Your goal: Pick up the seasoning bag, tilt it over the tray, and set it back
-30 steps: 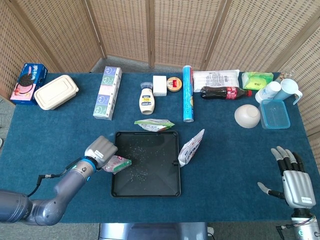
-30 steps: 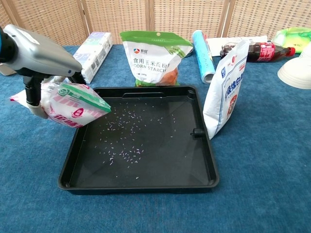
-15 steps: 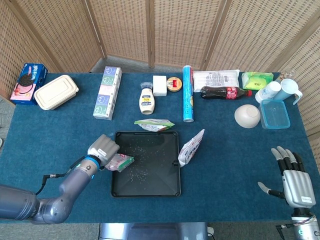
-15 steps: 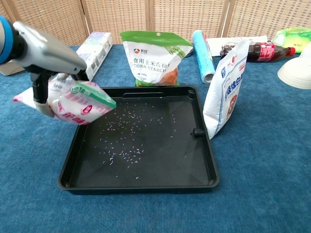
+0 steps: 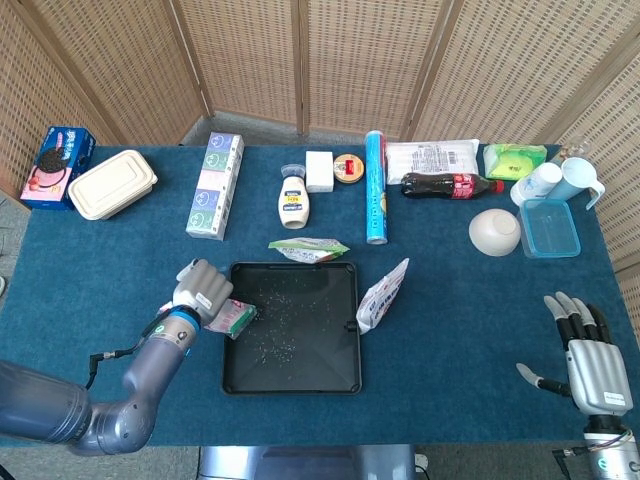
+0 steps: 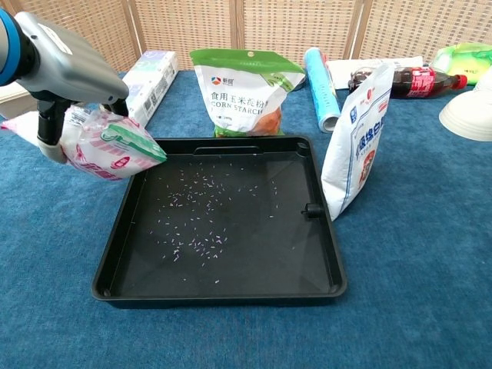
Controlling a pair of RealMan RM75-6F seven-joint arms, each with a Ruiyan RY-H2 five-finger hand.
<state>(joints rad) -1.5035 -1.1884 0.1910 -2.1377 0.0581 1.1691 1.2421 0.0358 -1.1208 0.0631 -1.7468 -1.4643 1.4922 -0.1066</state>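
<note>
Left hand (image 6: 65,65), upper left of the chest view, grips the seasoning bag (image 6: 108,151) tilted over the tray (image 6: 231,292) edge; right hand (image 5: 590,360) lower right, fingers spread, empty.

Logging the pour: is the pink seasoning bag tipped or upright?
Tipped: the pink-and-green seasoning bag, held by the left hand, slants toward the black tray.

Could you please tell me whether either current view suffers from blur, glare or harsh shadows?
Head view: even, soft light, sharp throughout, no glare on the tray. Chest view: left hand and seasoning bag crisp, only faint sheen on the tray rim; shadows are weak.
</note>
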